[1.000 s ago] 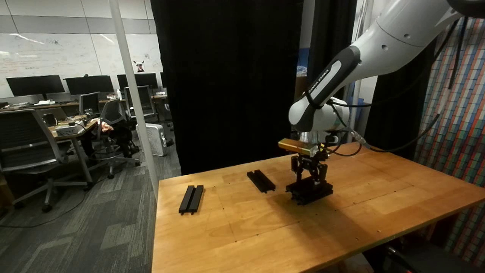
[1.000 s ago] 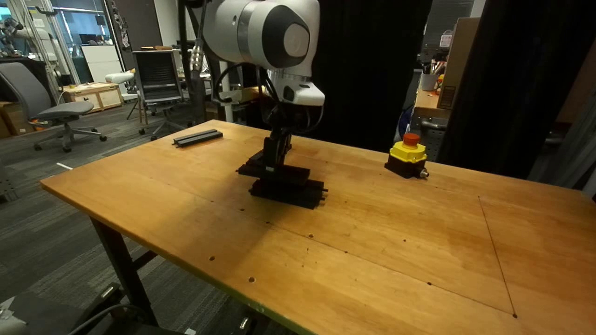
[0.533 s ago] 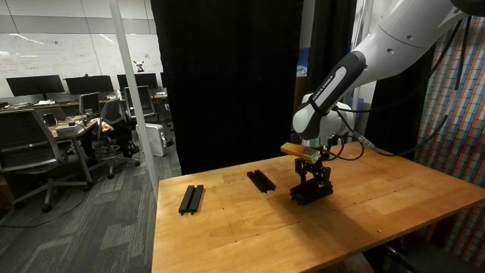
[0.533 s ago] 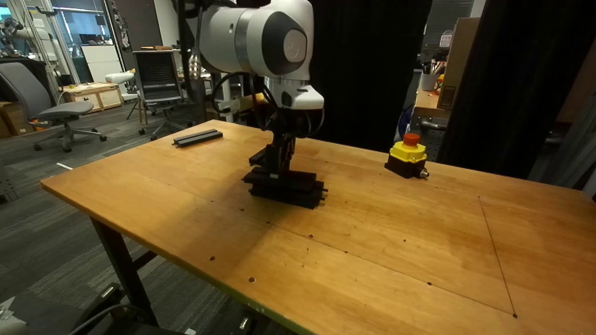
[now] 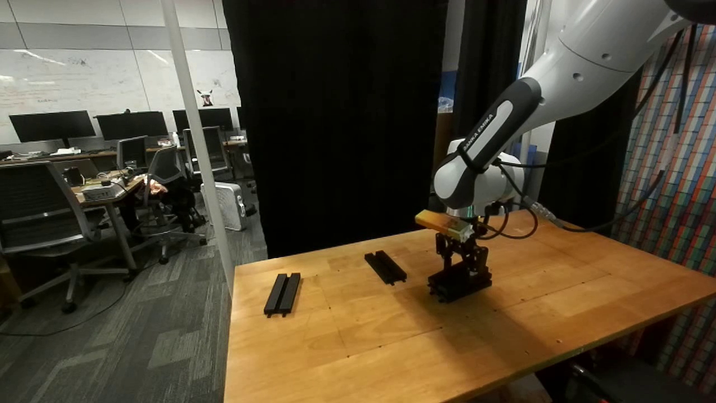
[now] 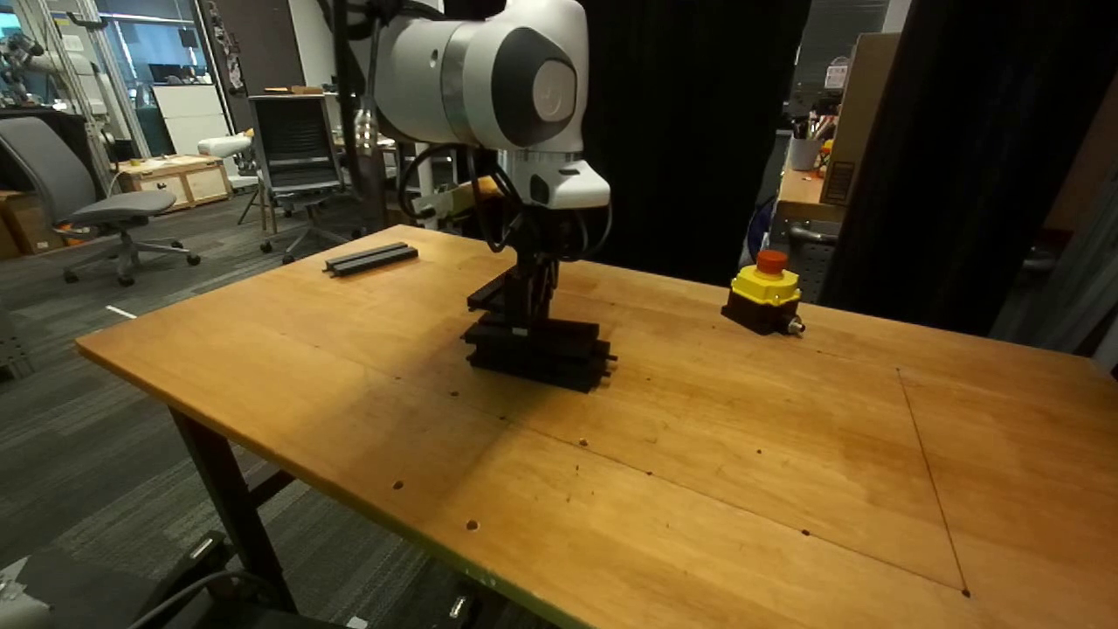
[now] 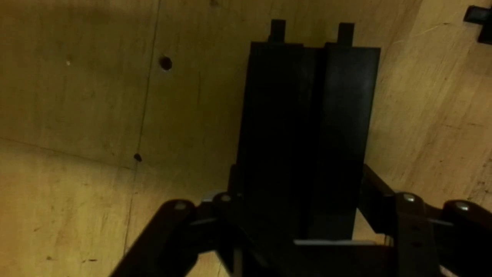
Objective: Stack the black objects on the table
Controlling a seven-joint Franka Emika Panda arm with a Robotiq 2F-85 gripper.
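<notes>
My gripper (image 5: 461, 272) is shut on a grooved black bar (image 7: 344, 115), one finger along each long side. In an exterior view this held bar (image 6: 572, 341) lies flat over a dark stack (image 6: 541, 371) on the wooden table (image 6: 699, 419), and I see no gap between them. How many bars the stack has is too dark to tell. Two more black objects lie apart on the tabletop: a bar (image 5: 386, 267) close to the stack and another bar (image 5: 282, 294) near the table's end. The gripper partly hides the nearer one (image 6: 486, 297) in an exterior view.
A yellow-and-red button box (image 6: 766, 293) stands on the table by its back edge. A black curtain (image 5: 341, 123) hangs behind the table. Cables (image 5: 609, 224) loop from the arm. A pale pole (image 5: 198, 129) rises beside the table's end.
The held bar has come down and shifted slightly, from hanging offset above the stack to lying over it, nearly lined up. Over the last half second it has moved only a little.
</notes>
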